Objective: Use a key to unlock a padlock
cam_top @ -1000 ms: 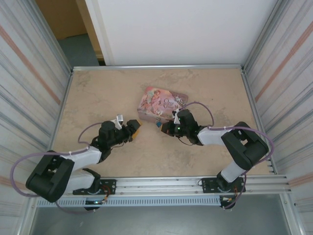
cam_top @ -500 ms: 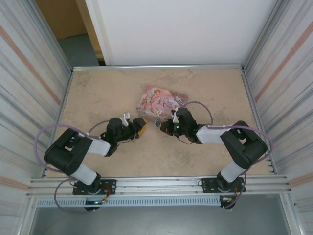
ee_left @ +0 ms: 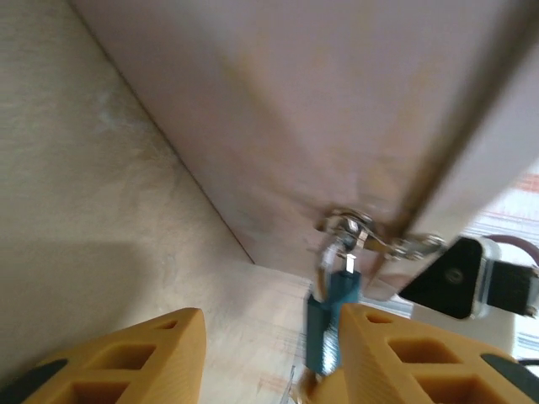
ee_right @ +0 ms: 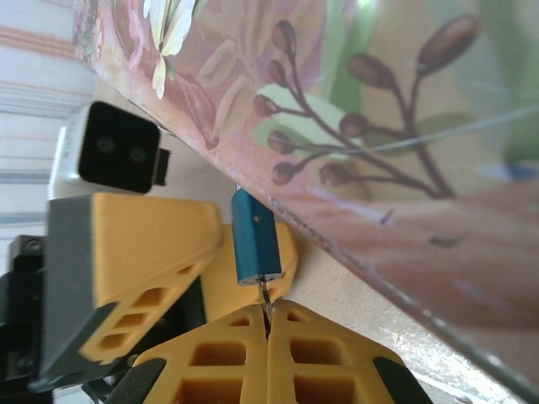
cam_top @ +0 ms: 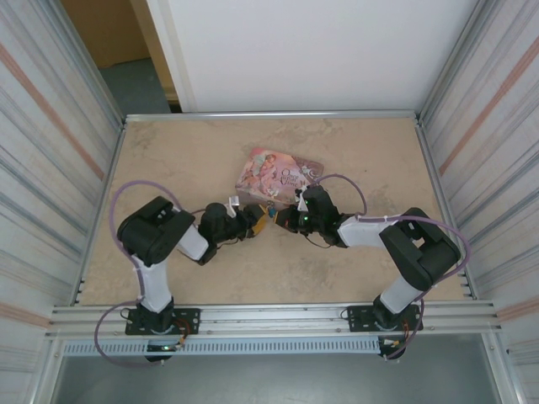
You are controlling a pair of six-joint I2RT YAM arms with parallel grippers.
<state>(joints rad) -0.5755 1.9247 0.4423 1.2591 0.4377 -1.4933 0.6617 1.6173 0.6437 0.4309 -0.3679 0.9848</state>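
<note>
**Right fingers pinched on the key under the padlock; left fingers open around it**

The right gripper [ee_right: 268, 318] has its two yellow fingers pressed together. A thin silvery sliver, the key [ee_right: 266, 296], is nipped between their tips. The key runs straight up from the fingertips into the bottom end of the padlock [ee_right: 254, 237], so the blue-teal body sits directly above the closed tips and in line with them.

The left gripper [ee_left: 269, 330] stands open, with a clear gap between its fingers. In the left wrist view the padlock hangs inside that gap, close against the right-hand finger in that picture and well apart from the other. Whether it actually touches that near finger cannot be told. The right wrist view shows the same thing from the other side, with one left finger beside the padlock and one behind it.

The top of the padlock hangs from a small metal clasp [ee_left: 360, 229] on the side wall of the pink illustrated tin [ee_right: 379, 126]. The tin lies on the table [cam_top: 168, 160], and the two grippers meet tip to tip at its near edge.
</note>
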